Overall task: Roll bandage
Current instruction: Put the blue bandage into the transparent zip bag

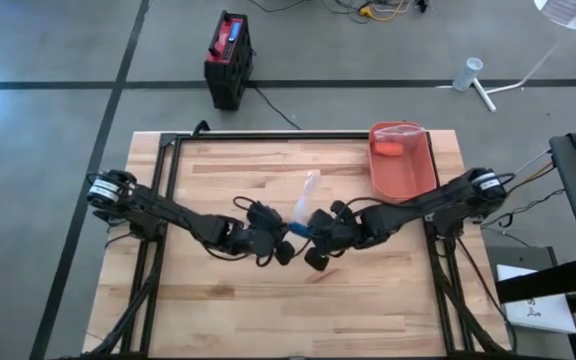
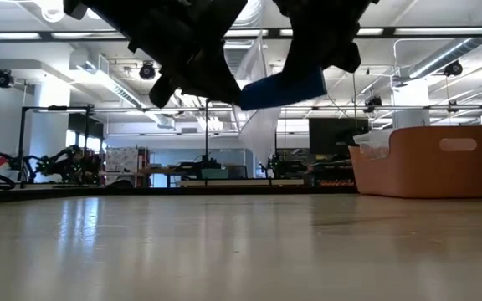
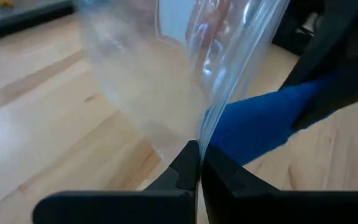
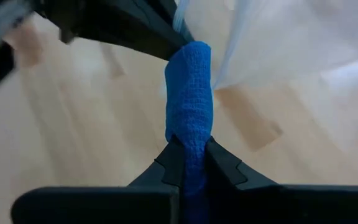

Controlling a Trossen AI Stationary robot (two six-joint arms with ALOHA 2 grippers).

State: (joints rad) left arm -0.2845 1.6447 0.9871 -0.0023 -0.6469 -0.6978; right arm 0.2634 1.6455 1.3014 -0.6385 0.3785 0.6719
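Observation:
A blue bandage (image 4: pixel 189 93), bunched into a short thick strip, hangs in the air over the middle of the wooden table (image 1: pixel 218 310). A clear plastic wrapper (image 1: pixel 306 192) stands up from its far end. My right gripper (image 1: pixel 315 240) is shut on the bandage. My left gripper (image 1: pixel 281 243) faces it, shut on the wrapper beside the bandage's other end. In the low view the bandage (image 2: pixel 284 88) and the wrapper (image 2: pixel 258 125) are well clear of the table top. My left gripper pinches an edge of the clear wrapper (image 3: pixel 199 138) between its two fingertips, coming from the table's left and slanting down. The film fans out beyond the fingers, off the table. Whether the fingers also touch the bandage (image 3: pixel 260 124) I cannot tell. My right gripper pinches the blue bandage's near end (image 4: pixel 189 144) between its two fingers, slanting down from the table's right. The fingers lie along the strip, which reaches straight out from them to the left gripper's fingertips (image 4: pixel 166 43). The bandage is lifted clear of the table.
An orange bin (image 1: pixel 401 160) with a small orange object inside stands at the table's far right corner. Bare wood lies in front of both grippers toward the near edge. A red and black case (image 1: pixel 228 58) sits on the floor beyond the table.

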